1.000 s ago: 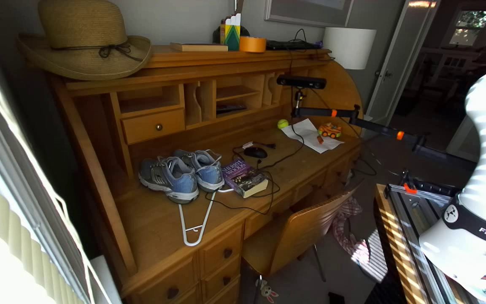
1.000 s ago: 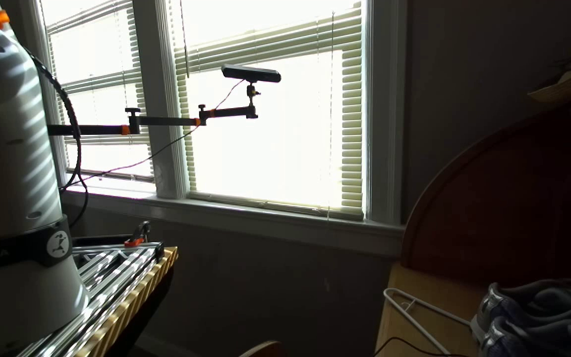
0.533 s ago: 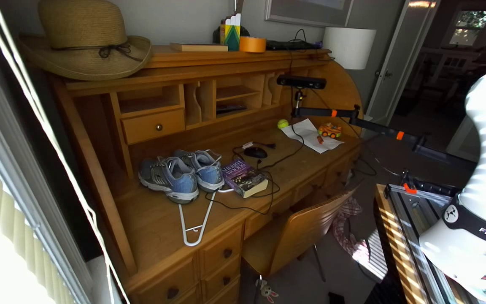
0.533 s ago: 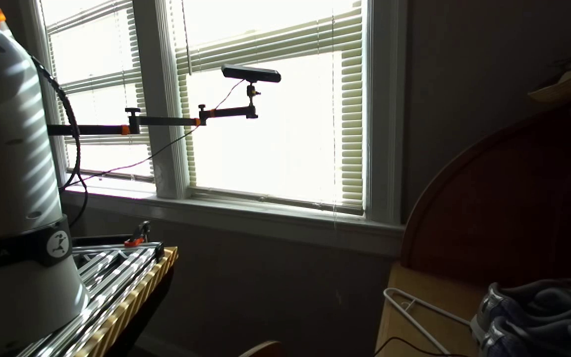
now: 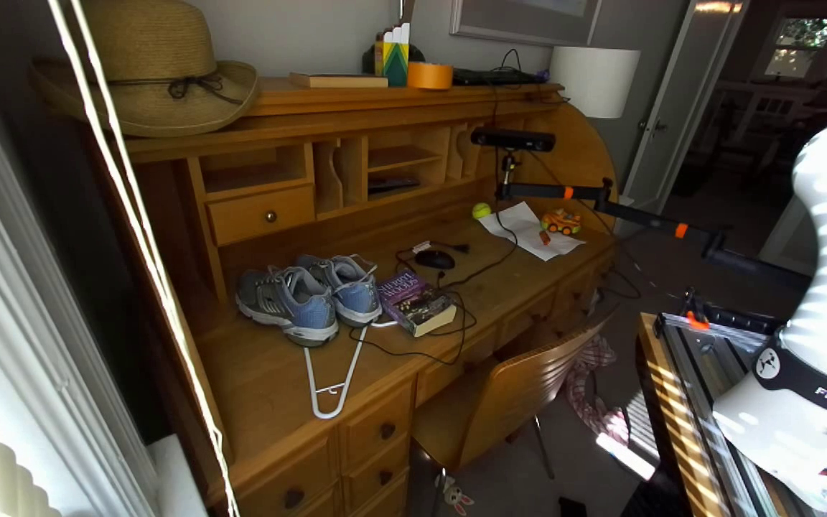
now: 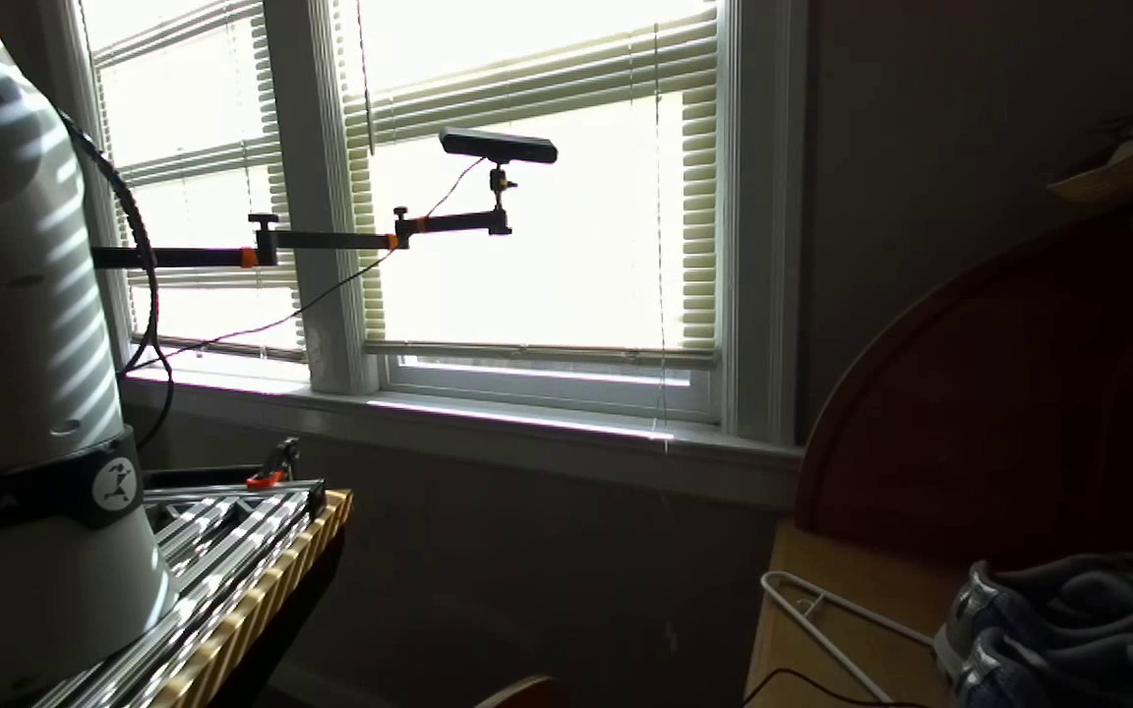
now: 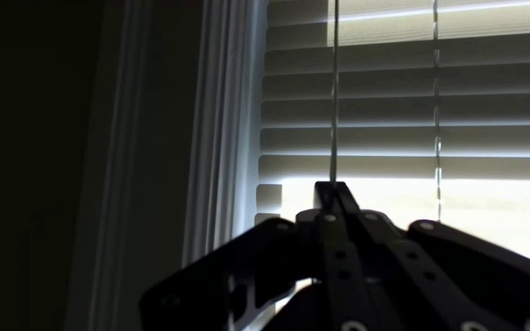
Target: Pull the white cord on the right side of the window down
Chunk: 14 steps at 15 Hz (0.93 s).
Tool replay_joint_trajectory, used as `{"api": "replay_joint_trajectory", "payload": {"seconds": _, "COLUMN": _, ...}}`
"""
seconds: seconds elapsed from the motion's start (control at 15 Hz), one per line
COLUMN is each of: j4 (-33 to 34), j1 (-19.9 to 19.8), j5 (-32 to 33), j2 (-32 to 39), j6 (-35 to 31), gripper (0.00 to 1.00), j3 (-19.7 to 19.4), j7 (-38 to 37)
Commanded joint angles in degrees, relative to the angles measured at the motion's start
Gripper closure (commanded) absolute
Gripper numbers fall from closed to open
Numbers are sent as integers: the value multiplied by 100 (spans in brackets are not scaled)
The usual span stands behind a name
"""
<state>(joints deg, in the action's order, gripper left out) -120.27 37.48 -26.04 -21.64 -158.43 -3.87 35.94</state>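
The white cord (image 5: 169, 309) hangs as two thin strands at the left of an exterior view, in front of the hat and desk edge. A small connector (image 5: 217, 436) shows low on it. It is a faint line (image 6: 661, 295) before the window's right part. In the wrist view the cord (image 7: 335, 92) runs straight down into my gripper (image 7: 333, 186), which is shut on it. The gripper is out of view in both exterior views. The window (image 6: 763, 216) has a cream slatted blind (image 6: 699, 236); its bottom rail hangs above the sill.
A roll-top desk (image 5: 255, 402) holds sneakers (image 5: 306, 301), a book (image 5: 417, 301) and a white hanger (image 5: 327, 413). A straw hat (image 5: 141, 57) sits on top. A chair (image 5: 514, 395) stands before it. A camera on a jointed black arm (image 6: 330, 240) reaches across the window.
The blind's bottom rail has risen off the sill, baring a strip of window. The cord has swung right, from before the window frame to before the desk. The arm has shifted slightly.
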Motion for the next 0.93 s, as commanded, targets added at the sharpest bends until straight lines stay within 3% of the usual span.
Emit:
{"api": "replay_joint_trajectory", "payload": {"seconds": 0.0, "j4": -1015, "j1": -261, "j5": 114, "j2": -273, "j6": 128, "gripper": 100, "j3": 124, "j7": -80}}
{"api": "replay_joint_trajectory", "payload": {"seconds": 0.8, "j4": -2062, "j1": -375, "j5": 291, "j2": -649, "j6": 148, "gripper": 100, "j3": 191, "j7": -426}}
{"api": "replay_joint_trajectory", "payload": {"seconds": 0.87, "j4": -1399, "j1": -139, "j5": 112, "j2": -555, "j6": -53, "gripper": 98, "j3": 81, "j7": -279}}
